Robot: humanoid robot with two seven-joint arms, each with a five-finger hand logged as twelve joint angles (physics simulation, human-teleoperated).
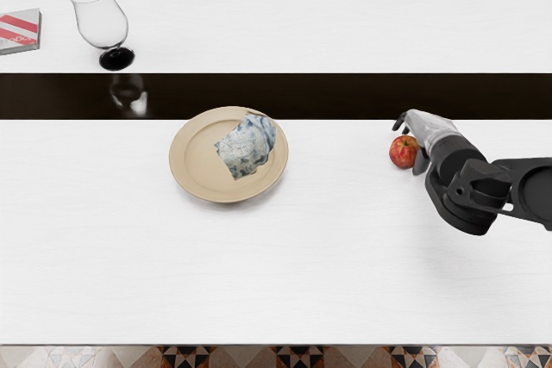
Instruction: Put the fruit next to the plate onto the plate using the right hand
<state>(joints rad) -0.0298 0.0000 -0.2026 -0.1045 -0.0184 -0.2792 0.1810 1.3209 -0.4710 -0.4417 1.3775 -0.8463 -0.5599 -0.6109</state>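
Head view: a white tabletop (328, 256) filled almost the whole picture, cut from left to right by a dark, glossy strip (345, 96) that lay a little beyond the middle.

The apple (403, 152), small and red, rested on the tabletop in the right part of the scene, just on the near side of the strip. It lay well apart from the plate (194, 157), to the plate's right, and no part of it was on the plate.

The plate, round and tan, sat near the centre, left of the apple, with its far rim close to the strip. A crumpled blue-and-white lump (246, 146) lay on the plate's right half, reaching toward its far-right rim.

The right arm came in from the right edge, dark and bulky at the wrist. The right hand (424, 137), grey, was pressed up against the right and far side of the apple. Whether the hand had closed on the apple or only lay beside it could not be told from this angle.

Beyond the strip, at far left, a clear stemmed glass (97, 13) stood on a dark foot, leaning slightly. Its reflection showed in the strip below it. A book (17, 30) with red stripes lay at the left edge, just left of the glass.

Patterned floor tiles (302, 357) showed along the near edge of the picture.
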